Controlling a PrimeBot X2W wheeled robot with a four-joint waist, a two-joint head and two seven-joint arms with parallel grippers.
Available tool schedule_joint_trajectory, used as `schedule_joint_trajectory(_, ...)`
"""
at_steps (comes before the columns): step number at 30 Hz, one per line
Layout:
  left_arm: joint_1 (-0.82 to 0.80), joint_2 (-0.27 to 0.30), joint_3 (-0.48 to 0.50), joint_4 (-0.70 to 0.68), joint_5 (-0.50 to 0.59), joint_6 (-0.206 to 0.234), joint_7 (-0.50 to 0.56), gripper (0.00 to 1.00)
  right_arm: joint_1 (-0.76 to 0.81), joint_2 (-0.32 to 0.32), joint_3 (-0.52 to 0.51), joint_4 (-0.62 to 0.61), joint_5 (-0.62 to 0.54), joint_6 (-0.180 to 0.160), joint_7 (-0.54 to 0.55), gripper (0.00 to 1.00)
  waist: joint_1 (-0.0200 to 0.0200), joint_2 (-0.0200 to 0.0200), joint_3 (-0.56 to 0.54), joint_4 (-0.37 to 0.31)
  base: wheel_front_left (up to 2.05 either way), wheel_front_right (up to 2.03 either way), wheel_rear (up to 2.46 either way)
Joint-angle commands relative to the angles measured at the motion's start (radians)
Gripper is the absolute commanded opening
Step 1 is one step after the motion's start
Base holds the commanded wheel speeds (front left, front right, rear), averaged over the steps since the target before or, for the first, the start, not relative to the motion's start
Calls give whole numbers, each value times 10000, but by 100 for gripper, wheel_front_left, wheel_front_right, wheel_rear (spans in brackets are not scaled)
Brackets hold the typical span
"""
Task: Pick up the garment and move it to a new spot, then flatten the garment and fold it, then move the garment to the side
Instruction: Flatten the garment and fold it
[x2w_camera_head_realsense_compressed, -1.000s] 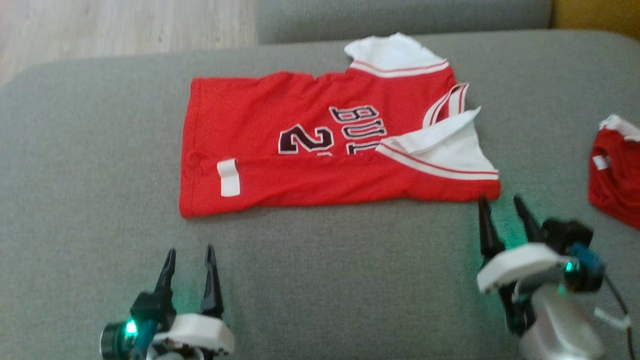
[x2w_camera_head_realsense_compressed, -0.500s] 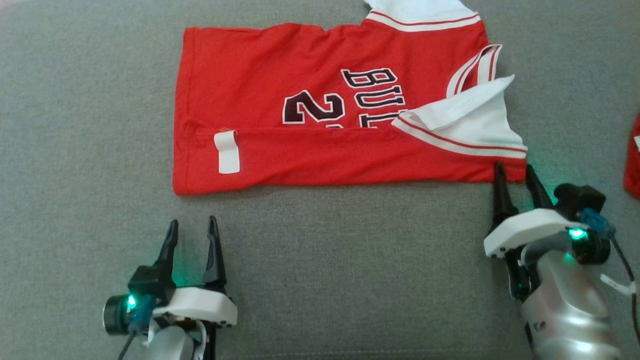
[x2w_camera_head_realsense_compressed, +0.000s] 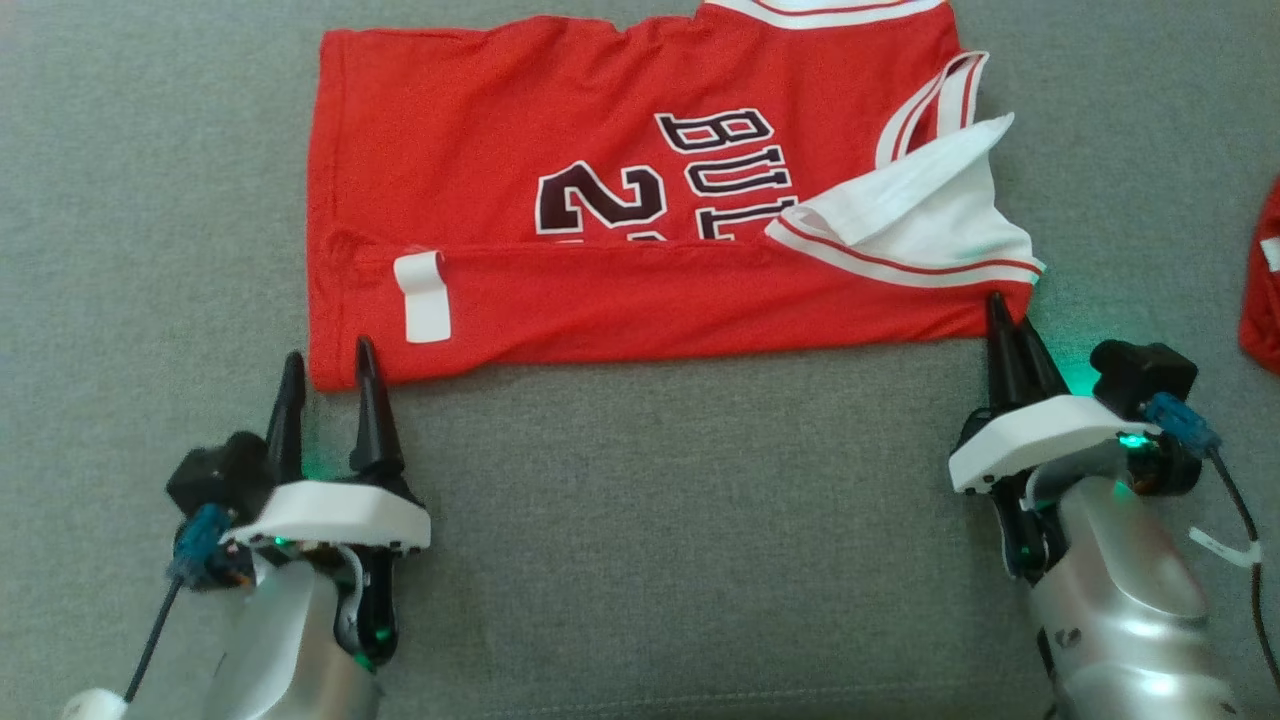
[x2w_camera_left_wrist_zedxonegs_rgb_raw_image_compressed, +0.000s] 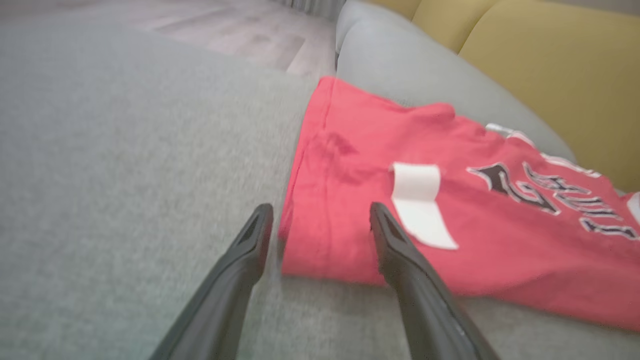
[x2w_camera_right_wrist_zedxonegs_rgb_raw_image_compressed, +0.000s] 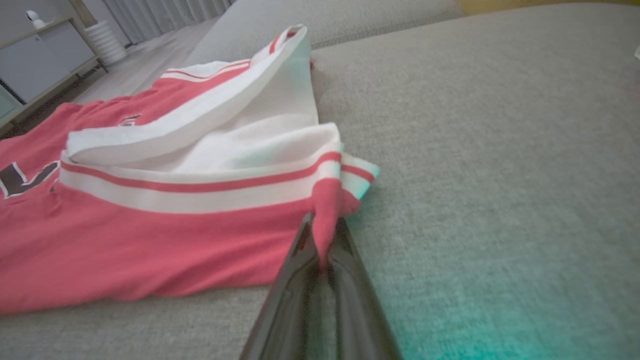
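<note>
On the grey cushion (x2w_camera_head_realsense_compressed: 640, 520) lies one red jersey (x2w_camera_head_realsense_compressed: 600, 300), right pincer (x2w_camera_head_realsense_compressed: 1008, 318) clamped on its corner, left pincer (x2w_camera_head_realsense_compressed: 327, 362) agape astride another.

Grey sofa cushion, with the room beyond it.
The grey cushion (x2w_camera_head_realsense_compressed: 640, 560) spreads wide; at 3 o'clock in the head view a second red cloth (x2w_camera_head_realsense_compressed: 1262, 300) with a white tag lies on it. Left wrist view: yellow backrest (x2w_camera_left_wrist_zedxonegs_rgb_raw_image_compressed: 560, 65) at 2 o'clock, pale wooden floor (x2w_camera_left_wrist_zedxonegs_rgb_raw_image_compressed: 240, 35) at 11. Right wrist view: grey cabinet (x2w_camera_right_wrist_zedxonegs_rgb_raw_image_compressed: 40, 55) at 10 o'clock, curtains (x2w_camera_right_wrist_zedxonegs_rgb_raw_image_compressed: 165, 12) at 11.
</note>
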Motion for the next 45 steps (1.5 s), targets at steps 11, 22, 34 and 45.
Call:
schedule_joint_trajectory(11, -833, 131, -139, 2029, -227, -309, -51, 0, 70, 32, 724, -574, 839, 35, 35, 0, -1, 0, 55, -212, 0, 0, 0)
schedule_joint_trajectory(22, -847, 131, 719, 665, 530, -399, -51, 0, -325, 14, 513, -1081, 1815, 35, 35, 0, -1, 0, -1114, -105, 0, 0, 0)
schedule_joint_trajectory(34, 1503, 131, 901, 860, 326, -373, -51, 0, 2067, -748, 776, -1184, 3217, 35, 529, 0, -1, 0, -3155, -160, 0, 0, 0)
schedule_joint_trajectory(45, 2382, 131, 162, 430, -168, 114, -51, 100, 3334, -672, 381, -1579, 2905, 35, 387, 100, -1, 0, -2563, -28, 0, 0, 0)
